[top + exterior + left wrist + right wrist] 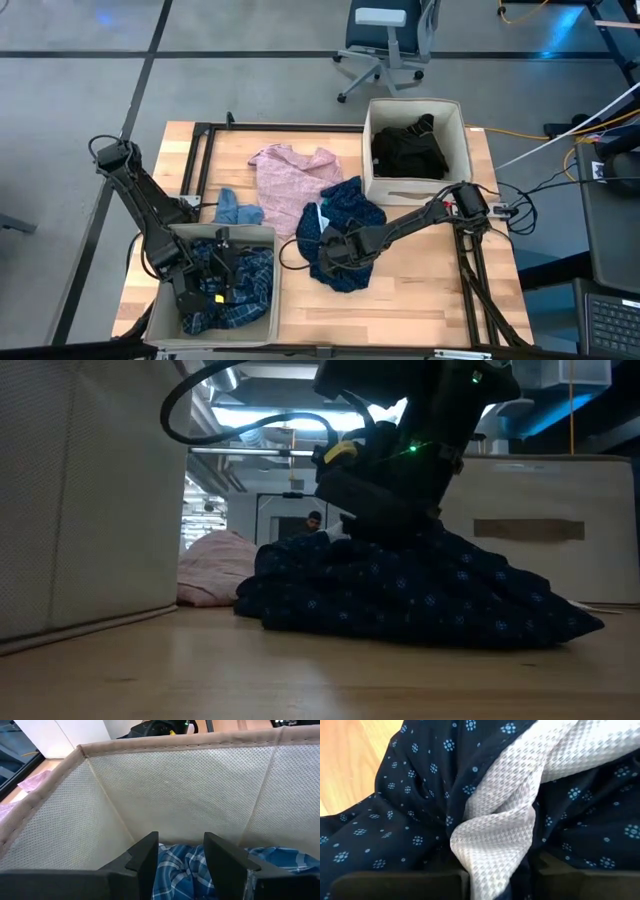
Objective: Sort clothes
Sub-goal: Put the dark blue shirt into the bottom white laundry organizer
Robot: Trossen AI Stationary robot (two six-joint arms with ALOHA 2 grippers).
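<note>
**A:** Where's the right gripper [330, 252] from where you stand?

**B:** Down in the dark blue dotted garment [342, 238] near the middle of the table [420, 290], pressed into its centre. Up close, a fold of white mesh cloth [520, 795] runs down between its fingers, with the dotted fabric bunched on both sides. I think it is pinching that white fold, though the fingertips are buried in cloth, so I cannot tell for sure.

**A:** And the left one?

**B:** The left gripper [215, 278] hangs inside the beige bin [262, 232] at the table's 7 o'clock corner. Its fingers [145, 857] stand apart with nothing between them, just above the blue-white plaid shirt [250, 280] lying in the bottom.

**A:** The rest of the clothes?

**B:** The pink patterned top [290, 175] lies spread flat at 11 o'clock of the dotted garment, touching it. A small light blue piece [235, 210] sits just beside the near bin at its 12 o'clock edge. Black pieces [410, 150] fill the second bin [455, 125] at the table's 1 o'clock corner.
</note>
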